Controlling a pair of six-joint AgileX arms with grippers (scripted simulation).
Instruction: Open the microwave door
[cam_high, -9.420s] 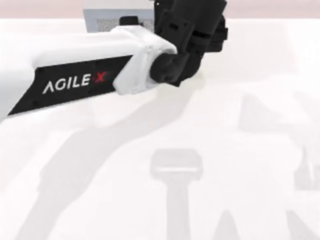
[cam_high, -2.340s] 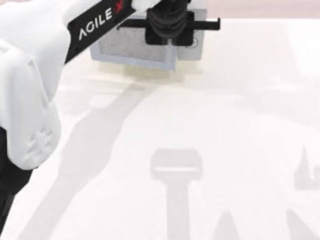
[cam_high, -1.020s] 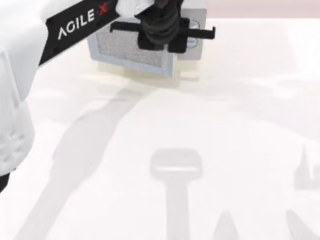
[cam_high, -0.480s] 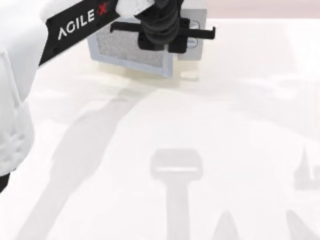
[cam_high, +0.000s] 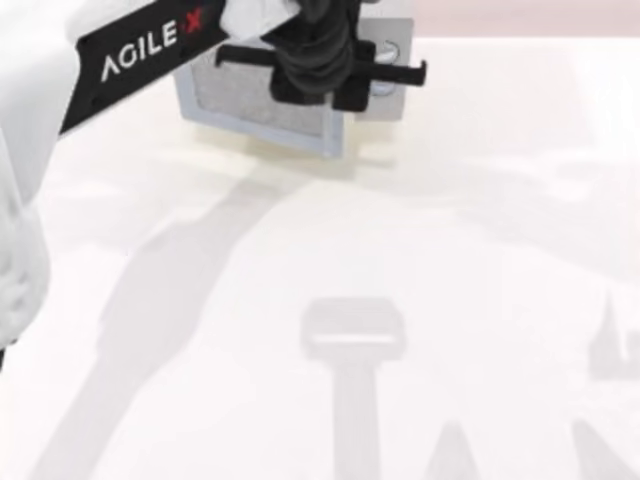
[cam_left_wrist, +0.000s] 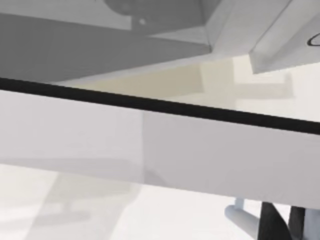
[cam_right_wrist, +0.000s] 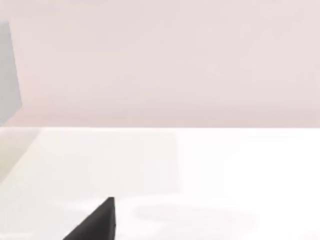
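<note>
The microwave (cam_high: 392, 70) stands at the table's far edge, a little left of centre, its knobs facing forward. The microwave door (cam_high: 255, 100), with its mesh window, is swung partly out from the body, its free edge angled toward the front. My left gripper (cam_high: 322, 75) sits at that free edge. In the left wrist view the door (cam_left_wrist: 150, 145) crosses the frame. My left gripper (cam_left_wrist: 286, 222) is shut on the pale handle bar (cam_left_wrist: 242, 219), with a black finger (cam_left_wrist: 272, 226) against it. My right gripper (cam_right_wrist: 100, 222) is parked, out of the top view.
My white left arm (cam_high: 60, 90) crosses the table's far left corner. The pale tabletop (cam_high: 400, 260) carries only shadows. A pink wall (cam_high: 520, 18) runs behind the far edge. A grey slab (cam_right_wrist: 7, 70) shows in the right wrist view.
Since the earliest frame my left arm has drawn back from over the microwave. In the last second the door's free edge has swung slightly farther out. The right arm is still.
</note>
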